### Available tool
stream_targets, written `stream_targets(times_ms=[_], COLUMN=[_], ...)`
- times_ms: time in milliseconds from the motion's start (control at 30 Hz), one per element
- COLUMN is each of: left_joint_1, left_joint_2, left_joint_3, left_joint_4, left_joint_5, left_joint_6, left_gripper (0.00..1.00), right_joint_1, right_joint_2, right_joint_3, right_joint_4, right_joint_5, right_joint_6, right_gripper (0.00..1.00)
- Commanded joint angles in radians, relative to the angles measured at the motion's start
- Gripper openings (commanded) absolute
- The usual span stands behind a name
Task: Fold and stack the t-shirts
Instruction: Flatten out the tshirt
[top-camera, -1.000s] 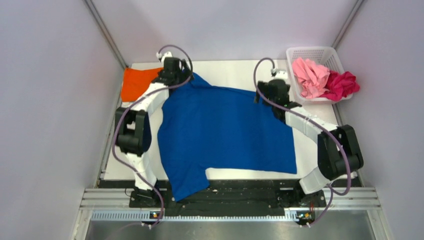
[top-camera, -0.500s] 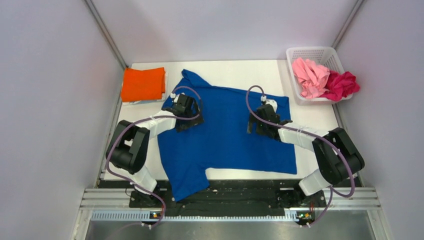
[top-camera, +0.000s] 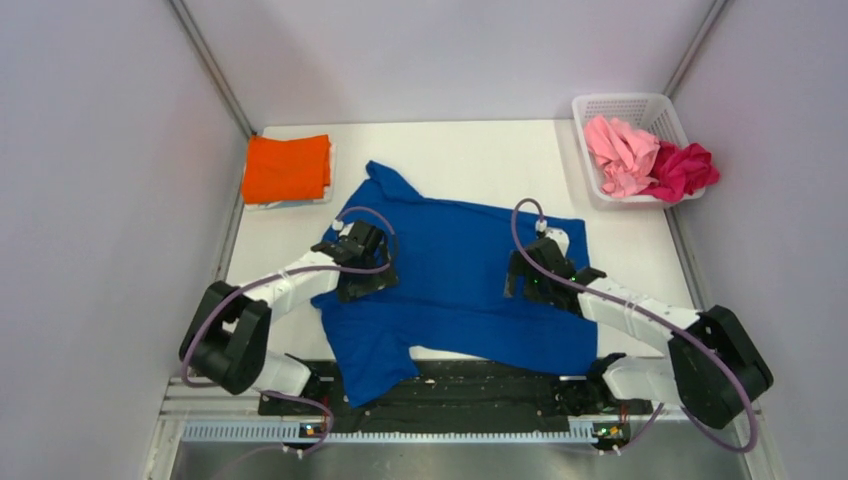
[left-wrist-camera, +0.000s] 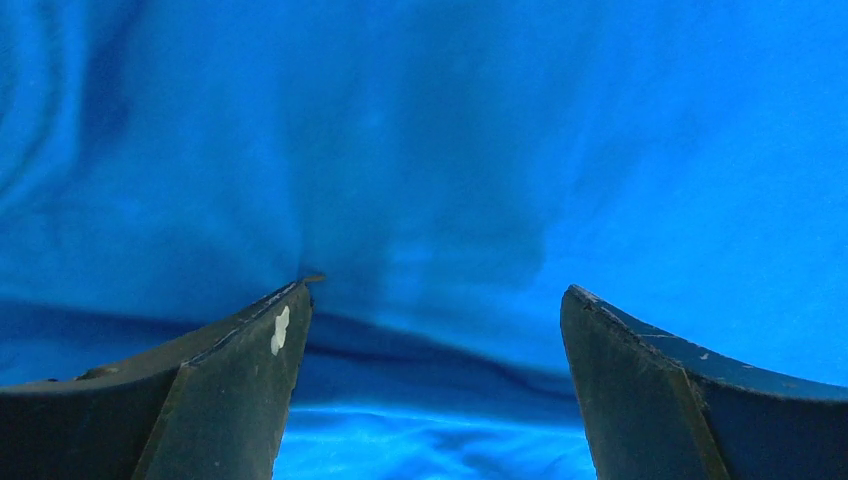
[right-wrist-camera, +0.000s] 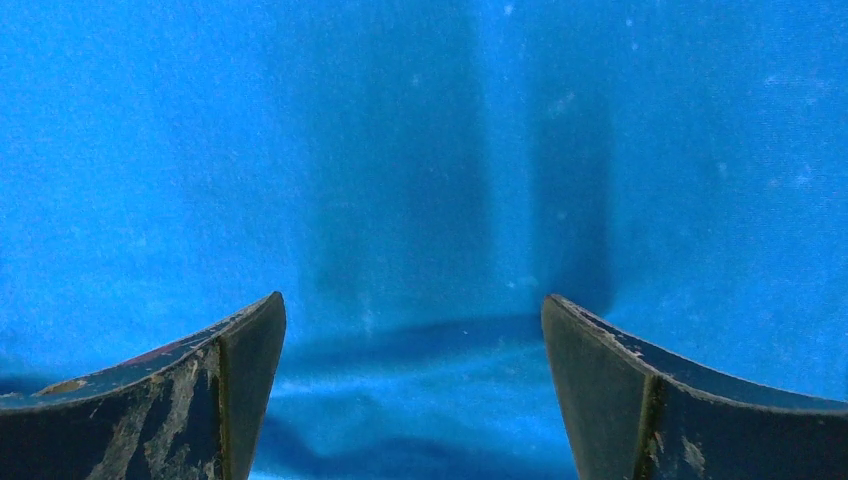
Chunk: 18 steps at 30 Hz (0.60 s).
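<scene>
The blue shirt (top-camera: 450, 260) is spread across the middle of the surface (top-camera: 470, 150), skewed, with one sleeve hanging over the near edge at the lower left of the top view. The left arm's fingers (left-wrist-camera: 230, 400) and the right arm's fingers (right-wrist-camera: 200, 400) are set wide apart with nothing between them, low over the cloth. Whether they press on it cannot be told. A shadowed ridge of cloth is seen on the near side of both pairs.

The step in hand is judged to be squaring and flattening this shirt before folding. Both arms are best moved together and level, so that the cloth is not twisted further. The ridge is best smoothed out, and the hanging sleeve brought back onto the surface.

A folded orange shirt (top-camera: 287, 168) is seen at the upper left. A pink shirt (top-camera: 620, 150) and a magenta shirt (top-camera: 683, 168) are bunched in the basket (top-camera: 625, 103) at the upper right.
</scene>
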<state>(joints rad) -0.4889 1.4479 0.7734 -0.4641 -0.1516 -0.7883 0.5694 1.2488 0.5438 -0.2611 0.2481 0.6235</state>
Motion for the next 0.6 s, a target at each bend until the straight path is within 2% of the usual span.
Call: stream_targets(times_ms=[0,133,267,400,567], left_joint_1=[-0.005,-0.004,0.001,0.027,0.053], left_joint_2=[-0.107,-0.09,0.032,0.208,0.33], left_joint_3=[0.015,0.13,0.264,0.436,0.49], left_joint_4=[-0.112,-0.054,0.023,0.013,0.108], left_joint_5=[-0.036,-0.07,-0.12,-0.128,-0.029], left_joint_6=[-0.014,0.015,0.034,0.048,0.061], left_gripper=[0.99,0.99,0.99,0.99,0.99], right_joint_1=[0.017,0.012,-0.029,-0.138,-0.197], right_joint_2=[-0.093,-0.09,0.001,0.146,0.283], right_joint_3=[0.0,0.061,0.122,0.186,0.255], right_joint_4=[-0.084,0.01,0.166,0.281,0.357], right_joint_5=[0.022,0.119,0.171,0.085,0.034], right_joint_6=[0.025,0.015,-0.006,-0.003,-0.019], right_gripper=[0.98,0.99,0.99,0.99,0.99])
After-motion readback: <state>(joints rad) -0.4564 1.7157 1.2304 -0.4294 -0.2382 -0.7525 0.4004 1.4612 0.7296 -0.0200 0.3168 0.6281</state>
